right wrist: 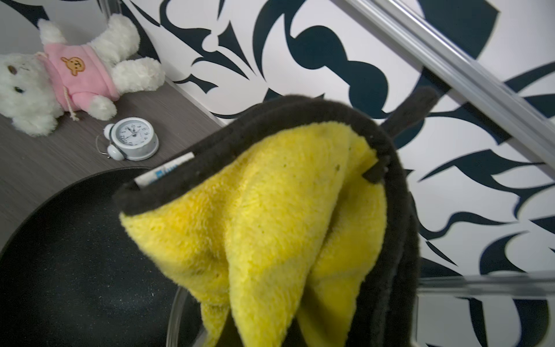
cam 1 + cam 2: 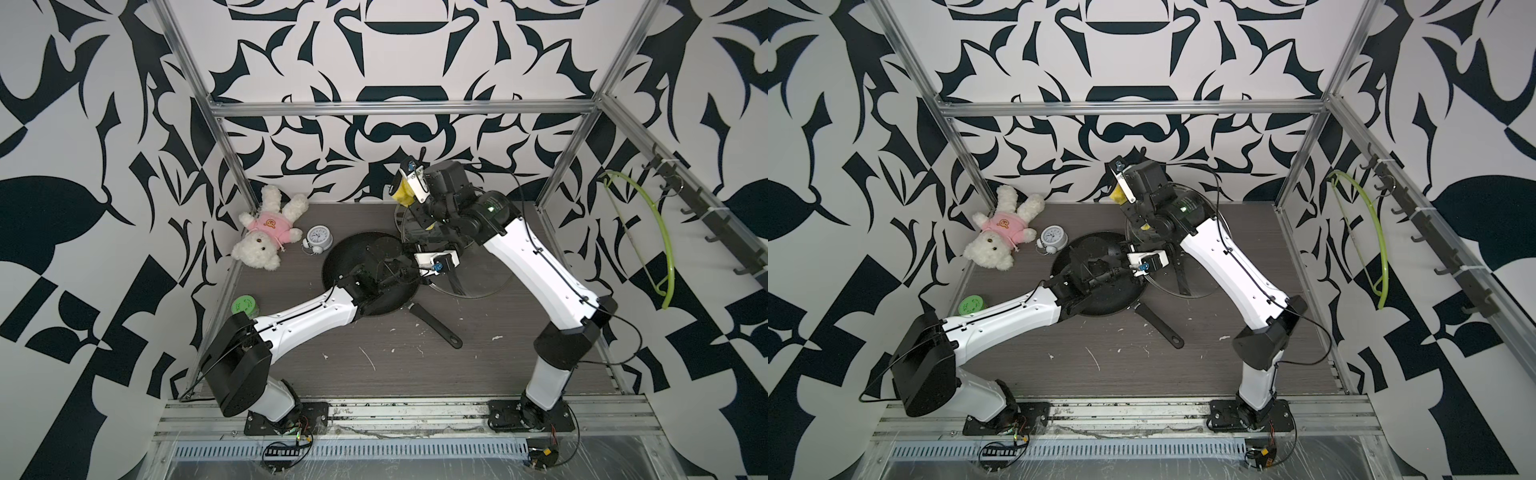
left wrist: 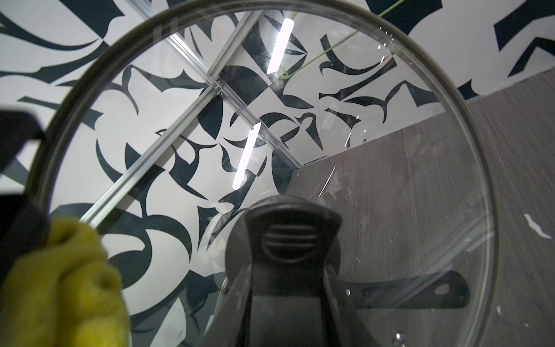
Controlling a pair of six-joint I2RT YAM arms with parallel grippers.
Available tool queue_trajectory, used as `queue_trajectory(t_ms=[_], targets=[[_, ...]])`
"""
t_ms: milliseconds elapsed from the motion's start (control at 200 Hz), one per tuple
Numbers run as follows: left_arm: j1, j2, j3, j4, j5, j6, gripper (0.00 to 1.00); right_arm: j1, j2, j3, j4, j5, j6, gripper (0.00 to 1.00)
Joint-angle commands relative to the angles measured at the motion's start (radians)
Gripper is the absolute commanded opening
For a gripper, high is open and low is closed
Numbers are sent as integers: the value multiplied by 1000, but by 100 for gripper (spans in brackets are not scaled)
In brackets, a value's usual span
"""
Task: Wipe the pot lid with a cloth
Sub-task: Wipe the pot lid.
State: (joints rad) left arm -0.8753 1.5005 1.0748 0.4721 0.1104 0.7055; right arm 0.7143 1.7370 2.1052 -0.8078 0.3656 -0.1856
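Your left gripper (image 3: 288,285) is closed narrowly on the black plastic knob (image 3: 288,240) of the round clear glass pot lid (image 3: 300,126). The lid is held tilted up on edge just beside the black non-stick frying pan (image 2: 338,266), on the pan's right-arm side. Your right gripper (image 2: 409,199) is pinched tight on the fluffy bright-yellow microfibre cloth (image 1: 270,216) with dark trim. The cloth hangs bunched at the lid's upper rim, beyond the pan's far edge. You cannot tell from these views whether cloth and glass actually touch.
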Motion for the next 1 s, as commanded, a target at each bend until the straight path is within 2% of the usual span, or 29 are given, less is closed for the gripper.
queue_trajectory(t_ms=[0,260,570,670,835,995], targets=[[5,-50,30,274,-89,-141,0,-28,-127,-87,117,117,33,0],[6,-44,37,346,-210,-501,0,-68,-342,-342,173,160,70,0],[6,-40,67,390,-377,-1127,0,-55,-508,-555,113,125,98,0],[6,-28,94,376,-413,-1290,0,-24,-535,-608,106,123,105,0],[5,-6,158,309,-459,-1528,0,44,-547,-669,105,122,121,0],[6,-1,188,293,-453,-1626,0,81,-522,-697,111,112,141,0]])
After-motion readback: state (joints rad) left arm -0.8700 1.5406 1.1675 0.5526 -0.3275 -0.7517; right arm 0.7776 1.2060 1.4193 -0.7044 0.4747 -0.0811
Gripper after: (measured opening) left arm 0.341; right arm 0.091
